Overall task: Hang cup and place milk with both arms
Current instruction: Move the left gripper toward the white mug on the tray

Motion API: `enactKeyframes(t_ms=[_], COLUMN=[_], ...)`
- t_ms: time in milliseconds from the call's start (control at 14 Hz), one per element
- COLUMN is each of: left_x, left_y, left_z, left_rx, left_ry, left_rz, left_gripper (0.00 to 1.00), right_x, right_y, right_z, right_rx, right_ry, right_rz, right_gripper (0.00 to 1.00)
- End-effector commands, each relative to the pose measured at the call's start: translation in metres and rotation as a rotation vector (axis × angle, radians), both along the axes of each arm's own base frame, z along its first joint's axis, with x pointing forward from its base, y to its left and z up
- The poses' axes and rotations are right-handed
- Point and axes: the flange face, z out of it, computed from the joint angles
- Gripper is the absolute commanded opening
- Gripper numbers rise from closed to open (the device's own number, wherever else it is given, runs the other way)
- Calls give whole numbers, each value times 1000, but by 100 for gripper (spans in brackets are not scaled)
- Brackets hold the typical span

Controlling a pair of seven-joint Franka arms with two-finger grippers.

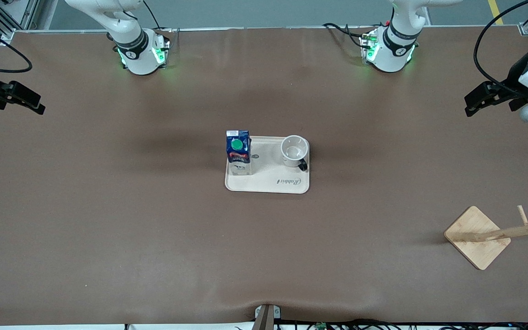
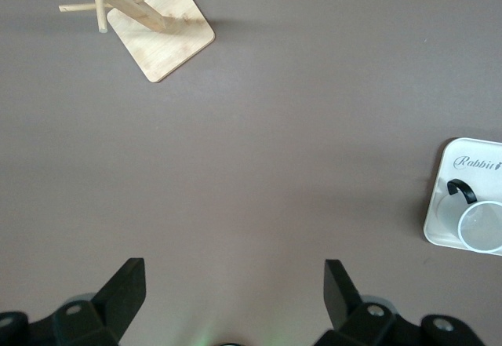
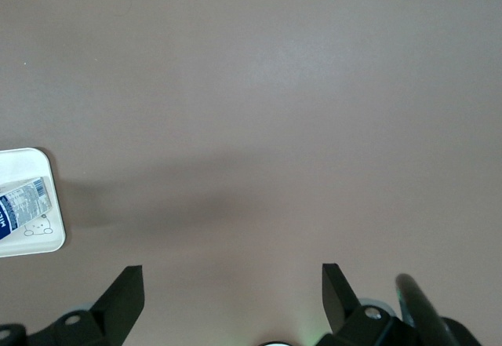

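The milk (image 1: 238, 151), a blue carton with a green cap, stands upright on a cream tray (image 1: 268, 170) at the table's middle, at the tray's end toward the right arm. The cup (image 1: 294, 149), white with a black handle, stands upright on the tray's other end. My left gripper (image 1: 470, 106) is open and empty, up over the table's edge at the left arm's end. My right gripper (image 1: 38, 108) is open and empty over the right arm's end. The left wrist view shows the cup (image 2: 480, 227) on the tray (image 2: 439, 216). The right wrist view shows the milk (image 3: 23, 205) on the tray's corner (image 3: 39, 244).
A wooden cup rack (image 1: 479, 236) with pegs on a leaning-looking post stands on a square base near the front camera at the left arm's end; it also shows in the left wrist view (image 2: 161, 36). Brown table surface (image 1: 154, 220) lies all round the tray.
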Motion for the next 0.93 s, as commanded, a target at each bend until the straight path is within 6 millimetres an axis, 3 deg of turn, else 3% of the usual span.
enactKeyframes(t_ms=[0, 286, 571, 643, 857], left_x=[0, 5, 20, 19, 16], left_y=[-2, -5, -11, -26, -66], left_z=[5, 6, -19, -26, -71], left_rx=[-9, -3, -13, -11, -2], left_ry=[3, -5, 32, 38, 47], left_rz=[-8, 0, 3, -15, 73], left_gripper=[100, 100, 100, 100, 100], right_x=[-3, -3, -4, -4, -3], right_y=[-2, -2, -4, -3, -4], right_z=[3, 4, 3, 3, 3], right_rx=[21, 21, 21, 21, 20], right_ry=[-10, -11, -8, -7, -5], right_rz=[5, 5, 2, 4, 2], right_gripper=[100, 100, 100, 100, 100])
